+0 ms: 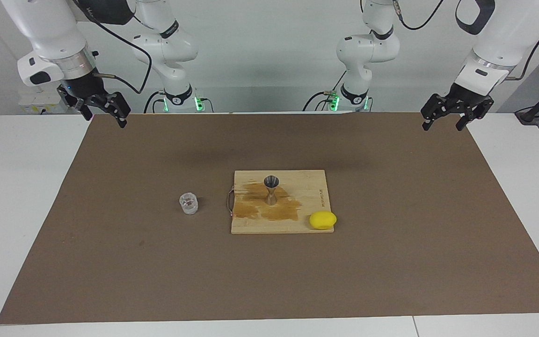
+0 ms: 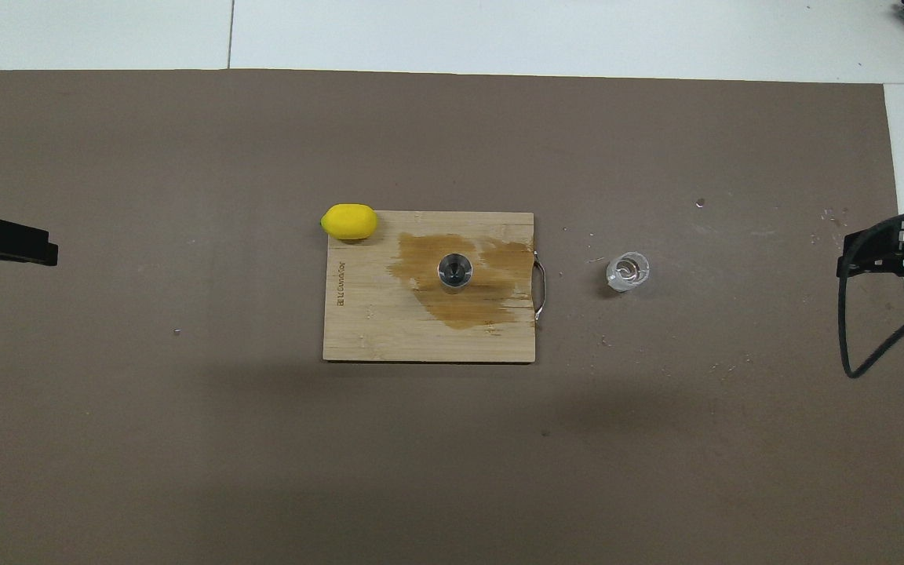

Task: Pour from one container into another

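The small clear glass cup (image 1: 188, 204) (image 2: 628, 271) stands upright on the brown mat, beside the handle end of a wooden board. The grey steel jigger (image 1: 271, 189) (image 2: 453, 271) stands upright on the board, in the middle of a dark wet stain. My right gripper (image 1: 104, 117) (image 2: 860, 257) hangs open and holds nothing over the mat's edge at the right arm's end, well away from the cup. My left gripper (image 1: 443, 125) (image 2: 40, 247) waits open and holds nothing over the mat's edge at the left arm's end.
The wooden board (image 1: 307, 185) (image 2: 389, 329) lies mid-table with a metal handle (image 1: 229, 202) toward the cup. A yellow lemon (image 1: 323, 220) (image 2: 350, 221) rests on the board's corner farthest from the robots, toward the left arm's end. A brown mat (image 1: 391, 262) covers the table.
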Available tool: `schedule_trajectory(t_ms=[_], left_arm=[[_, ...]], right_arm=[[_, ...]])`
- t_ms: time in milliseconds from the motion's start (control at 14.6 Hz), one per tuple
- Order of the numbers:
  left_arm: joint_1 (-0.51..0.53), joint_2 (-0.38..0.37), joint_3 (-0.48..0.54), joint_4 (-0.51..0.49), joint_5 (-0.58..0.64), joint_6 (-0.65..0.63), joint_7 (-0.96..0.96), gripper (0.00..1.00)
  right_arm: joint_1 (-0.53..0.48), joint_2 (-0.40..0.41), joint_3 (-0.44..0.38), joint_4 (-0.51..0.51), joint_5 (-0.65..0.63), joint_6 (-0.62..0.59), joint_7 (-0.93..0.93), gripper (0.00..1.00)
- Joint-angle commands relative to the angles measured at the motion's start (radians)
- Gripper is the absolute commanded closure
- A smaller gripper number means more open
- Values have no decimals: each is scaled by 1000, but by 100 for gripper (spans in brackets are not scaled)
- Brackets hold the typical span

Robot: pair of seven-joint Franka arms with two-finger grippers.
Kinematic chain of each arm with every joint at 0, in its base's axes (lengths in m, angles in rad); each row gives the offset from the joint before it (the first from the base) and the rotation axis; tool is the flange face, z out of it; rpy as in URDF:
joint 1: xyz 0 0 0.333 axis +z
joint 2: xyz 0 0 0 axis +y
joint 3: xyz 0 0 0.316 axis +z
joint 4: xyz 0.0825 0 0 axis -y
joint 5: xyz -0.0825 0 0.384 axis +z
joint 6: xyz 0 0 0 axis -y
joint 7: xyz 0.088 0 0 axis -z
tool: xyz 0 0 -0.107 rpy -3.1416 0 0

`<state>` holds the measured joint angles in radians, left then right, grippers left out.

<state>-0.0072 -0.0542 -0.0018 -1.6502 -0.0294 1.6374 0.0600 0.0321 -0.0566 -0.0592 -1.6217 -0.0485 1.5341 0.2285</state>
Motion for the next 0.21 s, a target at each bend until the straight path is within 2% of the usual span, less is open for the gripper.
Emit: schedule_trajectory(t_ms=[0,137], left_arm=[[1,-3,0,7,19,-10,-11,0],[1,-4,0,6,19,-10,-11,0]], right_arm=[[5,-12,-5,-3,-4,-5,-12,0],[5,-12,-5,-3,-4,-6,-12,0]])
